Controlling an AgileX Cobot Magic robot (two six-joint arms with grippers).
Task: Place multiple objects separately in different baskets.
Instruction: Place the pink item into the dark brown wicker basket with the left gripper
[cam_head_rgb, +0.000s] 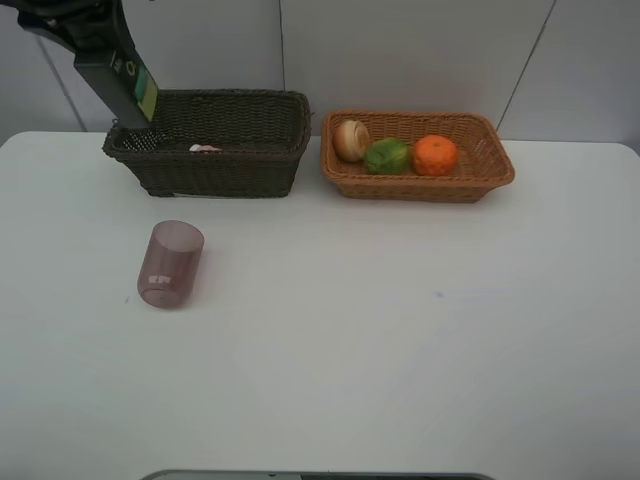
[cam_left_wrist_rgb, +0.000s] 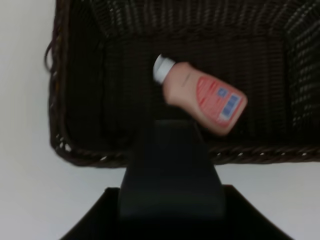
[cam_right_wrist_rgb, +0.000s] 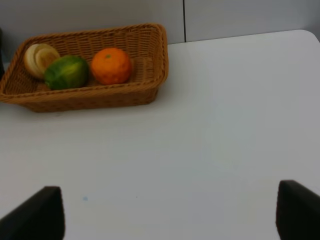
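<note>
Left gripper (cam_left_wrist_rgb: 170, 150): jaws together, over the near rim of the dark basket (cam_left_wrist_rgb: 80, 125). A dark block sits between them; probably the green pump bottle (cam_head_rgb: 128, 85), which shows in the upper left of the high view, tilted, its lower end at the basket's left rim. Wrist view too blurred to be sure of the hold.

Right gripper (cam_right_wrist_rgb: 170, 220): jaws wide apart, nothing between them, low in its wrist frame above bare counter (cam_right_wrist_rgb: 225, 125).

Pink bottle (cam_left_wrist_rgb: 202, 97) lies on its side on the dark basket's floor, white cap toward the upper left of the wrist frame.

Tan basket (cam_head_rgb: 495, 160), upper right of the high view, holds three fruits in a row: pale apple-like one (cam_head_rgb: 351, 139), green one (cam_head_rgb: 387, 156), orange (cam_head_rgb: 435, 155).

Purple cup (cam_head_rgb: 171, 264): the one thing loose on the counter, left of centre in the high view, lying on its side, mouth toward the bottom of the frame.

Handling, by judgement: cup looks thin plastic, light, smooth; likely to roll or skid if nudged. Best taken across the wall near the rim, or one jaw inside the mouth and one outside; gentle squeeze, since the wall may flex.
</note>
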